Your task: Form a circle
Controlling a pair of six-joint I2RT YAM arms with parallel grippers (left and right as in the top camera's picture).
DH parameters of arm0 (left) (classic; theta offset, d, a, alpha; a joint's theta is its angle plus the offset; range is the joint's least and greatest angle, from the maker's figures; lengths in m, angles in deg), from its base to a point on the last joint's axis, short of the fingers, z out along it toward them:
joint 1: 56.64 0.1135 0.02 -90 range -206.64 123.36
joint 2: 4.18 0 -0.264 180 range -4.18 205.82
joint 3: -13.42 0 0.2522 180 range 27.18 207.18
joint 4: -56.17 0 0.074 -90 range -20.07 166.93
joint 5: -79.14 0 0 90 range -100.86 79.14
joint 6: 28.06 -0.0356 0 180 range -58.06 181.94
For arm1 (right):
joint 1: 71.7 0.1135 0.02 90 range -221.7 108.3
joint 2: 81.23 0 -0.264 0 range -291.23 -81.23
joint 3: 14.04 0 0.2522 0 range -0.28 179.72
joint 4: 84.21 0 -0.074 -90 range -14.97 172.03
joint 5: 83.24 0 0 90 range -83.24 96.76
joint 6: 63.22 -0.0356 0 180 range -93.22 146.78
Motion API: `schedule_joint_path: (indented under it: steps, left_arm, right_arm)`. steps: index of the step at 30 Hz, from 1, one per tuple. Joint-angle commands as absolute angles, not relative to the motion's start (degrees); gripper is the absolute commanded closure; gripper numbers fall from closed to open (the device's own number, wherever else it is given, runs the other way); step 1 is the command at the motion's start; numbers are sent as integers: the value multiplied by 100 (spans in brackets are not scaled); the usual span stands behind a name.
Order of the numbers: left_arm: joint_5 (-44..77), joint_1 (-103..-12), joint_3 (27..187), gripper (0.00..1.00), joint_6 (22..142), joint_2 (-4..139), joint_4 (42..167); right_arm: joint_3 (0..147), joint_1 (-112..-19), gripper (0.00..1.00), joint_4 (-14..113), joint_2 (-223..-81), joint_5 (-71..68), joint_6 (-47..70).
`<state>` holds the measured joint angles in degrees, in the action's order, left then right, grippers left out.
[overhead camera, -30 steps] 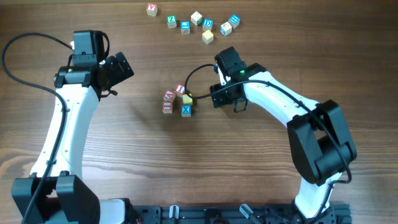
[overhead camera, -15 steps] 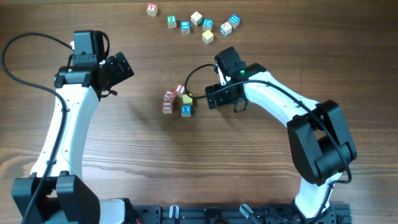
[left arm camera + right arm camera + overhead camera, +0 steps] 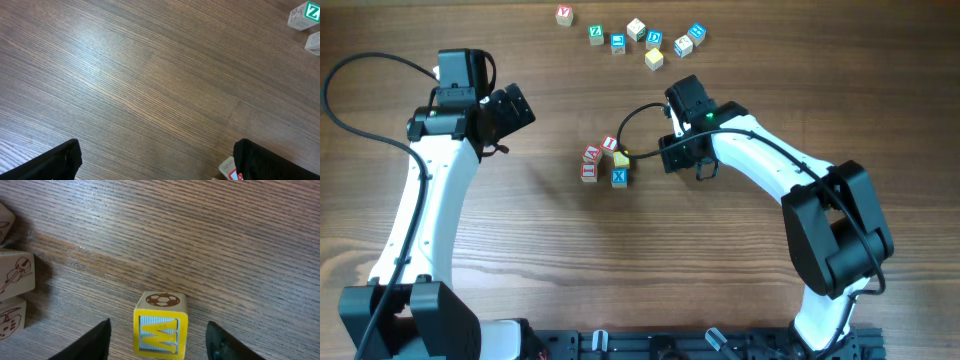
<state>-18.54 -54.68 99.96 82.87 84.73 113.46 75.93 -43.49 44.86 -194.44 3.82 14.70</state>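
The circle [image 3: 590,154] of little wooden cubes is sitting on the brown table [image 3: 520,250], near the middle of the overhead picture and a bit above the centre. It is looking more like a rough clump than a neat ring. On its left and top, cubes with red letters [image 3: 588,172] are lying close together. A yellow cube [image 3: 621,160] is sitting on its right side, and a blue X cube [image 3: 619,178] is touching the yellow one from below. The right hand [image 3: 660,158] is hanging just to the right of the yellow cube and pointing down at another yellow cube, apart from the circle. In the right wrist picture its two fingers [image 3: 97,340] are standing partly open. This second yellow cube is showing between them with a strip of bare table on each side, so this hand is holding nothing. The left hand [image 3: 157,155] is hanging at the upper left of the overhead picture, well apart from the circle. Its fingers are spreading wide over bare wood, with nothing in them. Some loose cubes [image 3: 636,29] are lying in a row near the top edge.
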Motion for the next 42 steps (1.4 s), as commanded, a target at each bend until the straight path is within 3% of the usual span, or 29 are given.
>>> schedule_joint_path:
  steps: [1,6,16,19,30,42]
  left_arm:
    - [-1931,-5453,10050,0,8343,8411,11348]
    - [-1933,-5453,10050,0,8341,8411,11348]
    - [-1931,-5453,10050,0,8341,8411,11348]
    - [-1931,-5453,10050,0,8343,8411,11348]
    - [-1931,-5453,10050,0,8341,8411,11346]
    - [-1933,-5453,10050,0,8341,8411,11348]
  right_arm:
    - [7540,-4338,41,4514,-19522,417,1479]
    - [7540,-4338,41,4508,-19522,417,1481]
    - [7578,-4338,59,4477,-19505,434,1479]
    - [7663,-4336,69,4442,-19350,432,1477]
    - [7672,-4151,70,3813,-18259,-88,1055]
    - [7610,-2430,75,3876,-18172,6,-1376]
